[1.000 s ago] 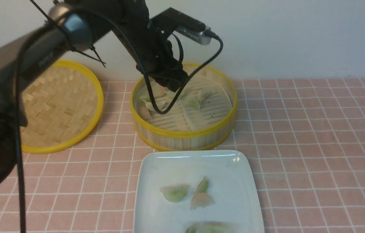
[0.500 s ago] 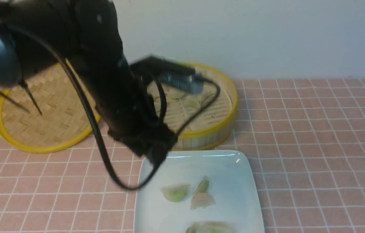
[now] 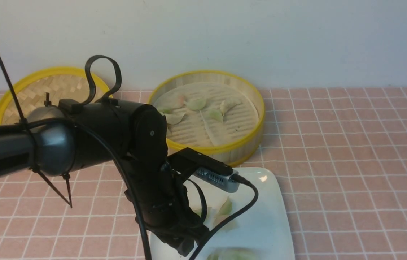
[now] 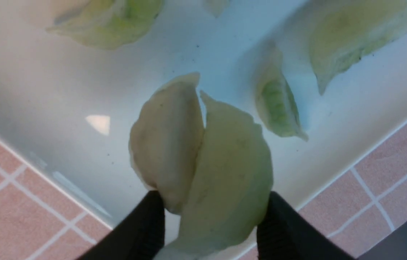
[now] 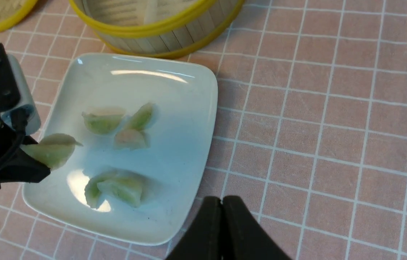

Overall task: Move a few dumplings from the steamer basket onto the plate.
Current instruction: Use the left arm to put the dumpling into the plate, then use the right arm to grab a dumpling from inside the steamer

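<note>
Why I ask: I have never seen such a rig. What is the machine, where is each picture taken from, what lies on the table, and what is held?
It is a robot with two arms; each ends in a two-fingered end effector. The front view looks forward from between the arms; the other two come from cameras on the left and right wrists. On the pink checked cloth stand a bamboo steamer basket with dumplings in it, a woven lid beside it, and a white plate with more dumplings. The left end effector holds a pale dumpling over the plate; it may be two stuck together. The right end effector is shut and empty.
</note>
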